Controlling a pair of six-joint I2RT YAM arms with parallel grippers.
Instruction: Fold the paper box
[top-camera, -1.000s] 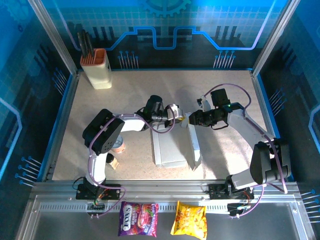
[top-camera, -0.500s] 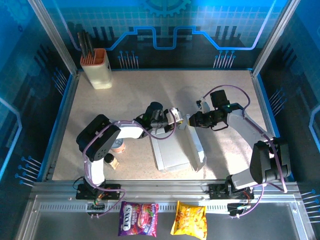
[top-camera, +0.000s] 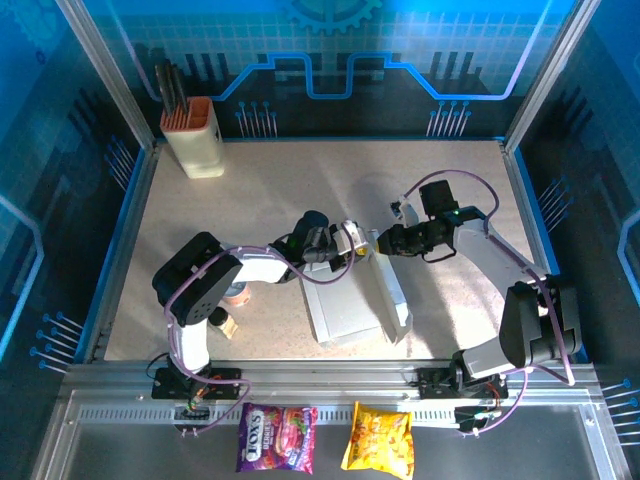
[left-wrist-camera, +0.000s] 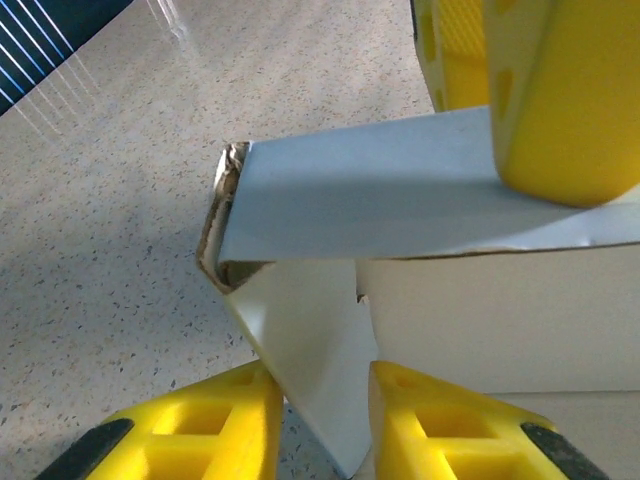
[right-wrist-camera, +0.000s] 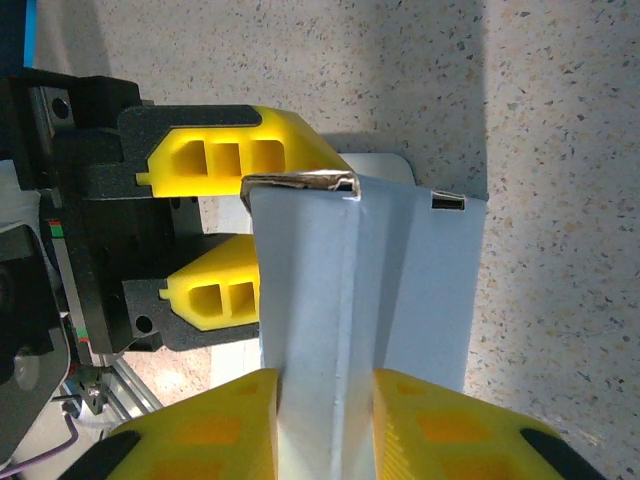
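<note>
Standing a side wall of the paper box upright takes two holds at once, which is probably why both arms meet at one end of it. The box lies on the table, well apart from the cream holder, toward the arms' bases from it. The right gripper is clamped on the raised wall at the end nearer the holder, so the wall stands on edge. The left gripper straddles the small end flap (the tab that should tuck in at that corner). Its fingers are parted, though I cannot tell from the wrist view whether a pad touches the paper. I judge that the corner tuck is in hand, with the wall braced so the flap can turn inward.
</note>
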